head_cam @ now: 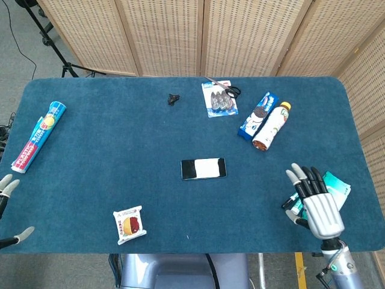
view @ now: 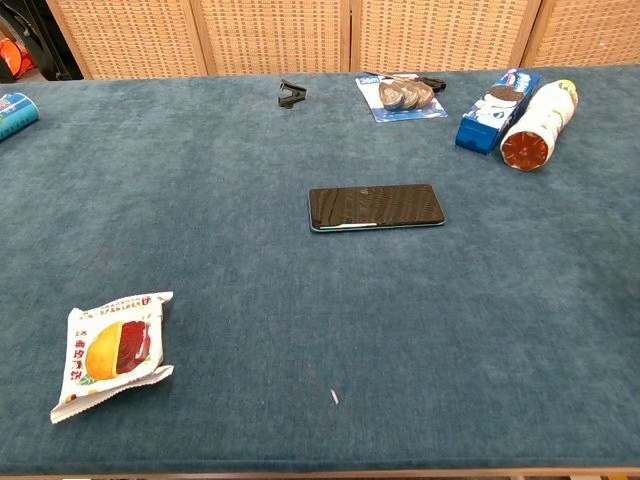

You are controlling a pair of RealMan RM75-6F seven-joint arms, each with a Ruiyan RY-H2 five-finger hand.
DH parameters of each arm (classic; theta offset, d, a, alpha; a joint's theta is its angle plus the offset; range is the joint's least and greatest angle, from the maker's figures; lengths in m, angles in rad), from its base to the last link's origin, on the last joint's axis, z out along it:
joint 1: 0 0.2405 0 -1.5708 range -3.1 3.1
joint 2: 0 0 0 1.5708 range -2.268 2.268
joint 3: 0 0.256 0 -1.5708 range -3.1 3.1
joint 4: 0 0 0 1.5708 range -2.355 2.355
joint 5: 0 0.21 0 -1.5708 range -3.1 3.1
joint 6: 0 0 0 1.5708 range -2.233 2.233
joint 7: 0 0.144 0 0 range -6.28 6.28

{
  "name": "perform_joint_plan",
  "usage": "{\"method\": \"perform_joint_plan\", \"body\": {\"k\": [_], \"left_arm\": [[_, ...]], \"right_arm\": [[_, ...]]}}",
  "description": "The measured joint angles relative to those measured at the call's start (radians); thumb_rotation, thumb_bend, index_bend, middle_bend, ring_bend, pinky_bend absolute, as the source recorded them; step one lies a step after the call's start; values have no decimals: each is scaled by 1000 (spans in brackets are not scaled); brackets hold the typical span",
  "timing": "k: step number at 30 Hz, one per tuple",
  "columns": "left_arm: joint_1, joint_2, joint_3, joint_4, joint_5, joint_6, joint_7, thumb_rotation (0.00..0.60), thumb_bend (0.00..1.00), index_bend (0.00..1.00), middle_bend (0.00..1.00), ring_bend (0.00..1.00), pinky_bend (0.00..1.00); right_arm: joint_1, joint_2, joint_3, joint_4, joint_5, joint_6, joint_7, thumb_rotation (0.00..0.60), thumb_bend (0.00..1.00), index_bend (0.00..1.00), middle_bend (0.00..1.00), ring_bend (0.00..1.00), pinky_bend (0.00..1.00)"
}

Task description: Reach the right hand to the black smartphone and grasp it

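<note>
Black phone (head_cam: 203, 168) flat mid-tabletop (head_cam: 120, 150), right hand (head_cam: 315, 203) near the front right corner, fingers (head_cam: 305, 180) spread, holding nothing, left hand (head_cam: 8, 208) at the front left edge, fingers apart.

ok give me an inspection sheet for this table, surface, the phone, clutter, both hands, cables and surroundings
Surface: blue cloth table.
Job's things: black smartphone flat at centre, untouched.
Clutter: snack packet, blue tube, binder clip, blister pack, cookie box, bottle, markers and teal pack under the right hand.
Hands: right hand open, apart from the phone; left hand open at the table edge.
Cables: black cable on the floor.
Surroundings: wicker screens, tripod leg.
</note>
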Motion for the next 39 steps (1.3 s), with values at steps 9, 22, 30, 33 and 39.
{"method": "perform_joint_plan", "body": {"k": [9, 22, 30, 33, 39], "left_arm": [[-7, 10, -10, -4, -23, -12, -17, 600, 0, 0, 0, 0, 0], [-19, 22, -17, -6, -50, -43, -45, 600, 0, 0, 0, 0, 0], [-20, 23, -19, -4, -57, -49, -48, 600, 0, 0, 0, 0, 0], [-22, 22, -19, -4, -55, -51, -43, 600, 0, 0, 0, 0, 0], [-25, 22, -22, -4, -61, -56, -44, 600, 0, 0, 0, 0, 0]], "right_arm": [[192, -132, 72, 11, 130, -268, -215, 600, 439, 5, 0, 0, 0], [364, -393, 134, 136, 383, -451, -471, 600, 440, 5, 0, 0, 0], [460, -516, 166, 237, 509, -479, -578, 600, 440, 5, 0, 0, 0], [482, -537, 169, 261, 533, -477, -602, 600, 443, 5, 0, 0, 0], [498, -555, 162, 289, 551, -467, -606, 600, 448, 23, 0, 0, 0]]}}
